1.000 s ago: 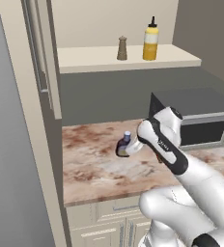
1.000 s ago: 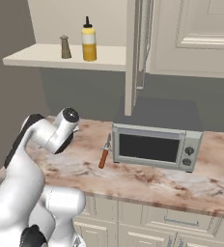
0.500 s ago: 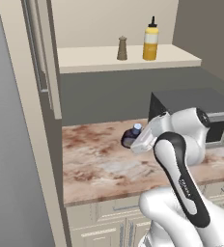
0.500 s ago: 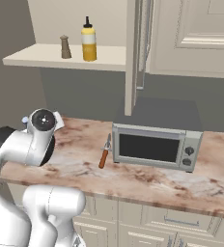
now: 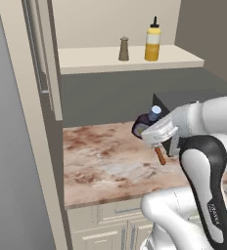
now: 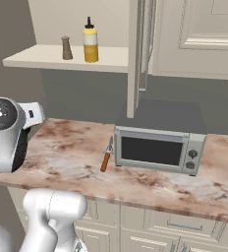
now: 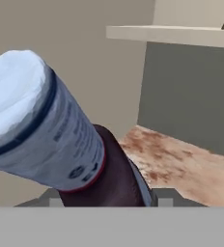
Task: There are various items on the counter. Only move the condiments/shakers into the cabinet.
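My gripper [image 5: 146,125] is shut on the dark bottle with the blue cap [image 5: 153,113] and holds it tilted in the air above the marbled counter [image 5: 105,166]. In the hand view the same bottle [image 7: 49,137] looms close, its pale cap pointing up and left. The yellow squeeze bottle [image 5: 152,41] and the tan pepper shaker [image 5: 124,49] stand side by side on the cabinet shelf [image 5: 91,62]. From the right base view they show as the squeeze bottle [image 6: 90,43] and the shaker [image 6: 66,47] on the shelf [image 6: 37,58].
A thin orange-brown stick-like item [image 6: 106,156] lies on the counter [image 6: 71,152] just left of a silver microwave [image 6: 157,147]. A tall beige side panel [image 5: 34,97] borders the counter on the left. Closed wall cupboard doors [image 6: 194,34] hang above the microwave.
The arm has raised the dark bottle off the counter and carried it up and to the right in the left base view. The shelf items have stayed put.
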